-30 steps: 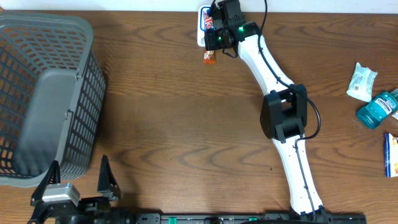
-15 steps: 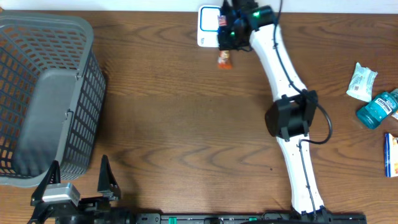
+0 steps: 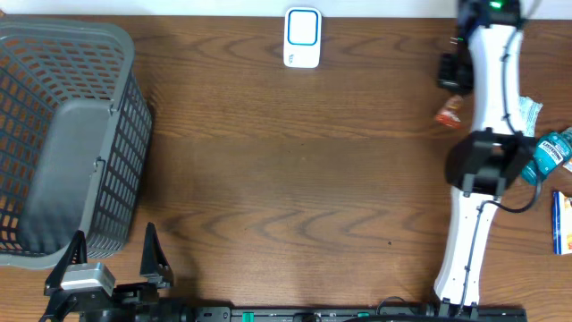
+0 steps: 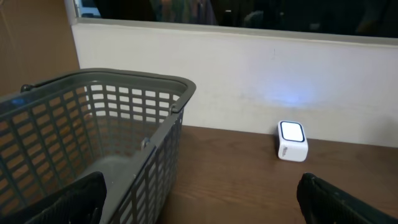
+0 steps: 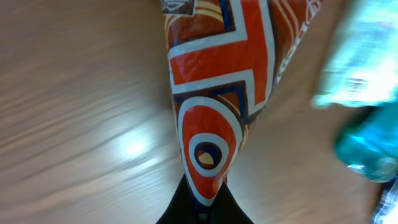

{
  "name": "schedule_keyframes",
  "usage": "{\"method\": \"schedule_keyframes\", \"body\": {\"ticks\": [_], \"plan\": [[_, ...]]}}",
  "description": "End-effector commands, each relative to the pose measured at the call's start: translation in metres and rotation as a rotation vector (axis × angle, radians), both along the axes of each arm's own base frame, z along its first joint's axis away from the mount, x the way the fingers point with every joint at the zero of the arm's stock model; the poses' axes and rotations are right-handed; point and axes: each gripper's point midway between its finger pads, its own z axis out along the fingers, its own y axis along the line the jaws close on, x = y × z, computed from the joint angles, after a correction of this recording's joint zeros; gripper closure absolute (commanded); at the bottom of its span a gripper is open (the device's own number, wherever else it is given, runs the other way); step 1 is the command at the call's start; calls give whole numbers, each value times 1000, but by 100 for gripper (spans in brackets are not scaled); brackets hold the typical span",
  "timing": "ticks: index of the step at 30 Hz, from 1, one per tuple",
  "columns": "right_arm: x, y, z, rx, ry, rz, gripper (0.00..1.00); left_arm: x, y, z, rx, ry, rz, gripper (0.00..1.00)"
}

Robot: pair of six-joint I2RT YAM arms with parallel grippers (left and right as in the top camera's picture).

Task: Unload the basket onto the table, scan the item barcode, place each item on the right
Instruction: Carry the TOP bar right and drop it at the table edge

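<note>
1. The gripper (image 5: 204, 208), at bottom centre, pinches a red, white and blue snack packet (image 5: 217, 93).
2. The blurred wooden worktop (image 5: 81, 112) lies behind it.
3. A pale green pack (image 5: 360, 56) and a teal bottle (image 5: 370, 146) show at the right edge.

I work at what looks like a mock shop checkout laid out on a bench. A grey plastic lattice shopping basket (image 3: 125, 170) stands on the brown wood-grain table (image 3: 286, 179). A small white barcode scanner with a blue-lit face (image 3: 302, 38) sits at the far edge, near a plain white wall (image 4: 249, 87). Packaged wares show at my right: a teal mouthwash bottle (image 3: 552, 152), a pale green packet (image 3: 531, 107), a blue printed box (image 3: 561, 224) and a red, white and blue printed snack wrapper (image 5: 211, 112).
</note>
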Motion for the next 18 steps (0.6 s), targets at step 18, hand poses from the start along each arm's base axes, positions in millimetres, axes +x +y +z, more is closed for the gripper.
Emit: {"method": "schedule_keyframes", "body": {"ticks": [18], "plan": [[-74, -200, -70, -207, 64, -366, 99, -1, -1, -1, 6, 0, -7, 2]]}}
